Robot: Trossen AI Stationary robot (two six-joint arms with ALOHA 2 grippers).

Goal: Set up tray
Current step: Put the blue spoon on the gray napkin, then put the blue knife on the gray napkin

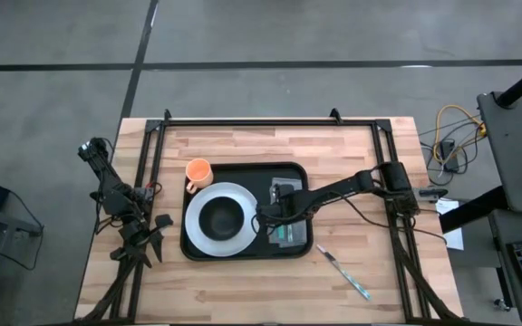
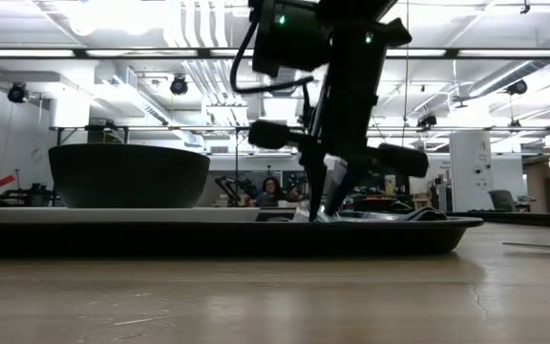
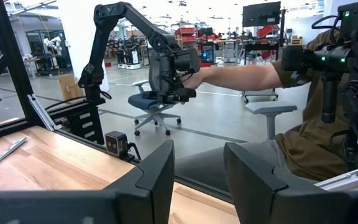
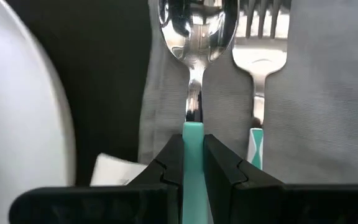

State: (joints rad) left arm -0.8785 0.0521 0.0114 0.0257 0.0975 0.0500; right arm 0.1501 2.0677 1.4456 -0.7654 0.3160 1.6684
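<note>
The black tray (image 1: 290, 172) lies mid-table and carries a white plate (image 1: 199, 237) with a black bowl (image 1: 222, 216) on it. A grey napkin (image 4: 319, 93) lies on the tray's right part, next to the plate (image 4: 17, 99). A fork (image 4: 263, 43) with a teal handle lies on the napkin. My right gripper (image 4: 193, 140) is low over the napkin, shut on a teal-handled spoon (image 4: 197, 25); it also shows in the high view (image 1: 270, 220) and the low view (image 2: 327, 205). My left gripper (image 3: 197, 180) is open, parked at the table's left edge (image 1: 139, 231). My right gripper pinches the spoon's teal handle (image 4: 192, 128) between its two fingers (image 4: 166, 165), close to where the handle meets the metal neck. The spoon runs straight out ahead of the fingers, its bowl over the grey napkin beside the fork. Whether the bowl rests on the napkin, I cannot tell.
An orange cup (image 1: 198, 172) stands in the tray's far left corner. A teal-handled knife (image 1: 343, 272) lies on the table right of the tray, toward the near edge. Black frame rails (image 1: 270, 120) border the table. A person's arm (image 3: 241, 74) shows beyond it.
</note>
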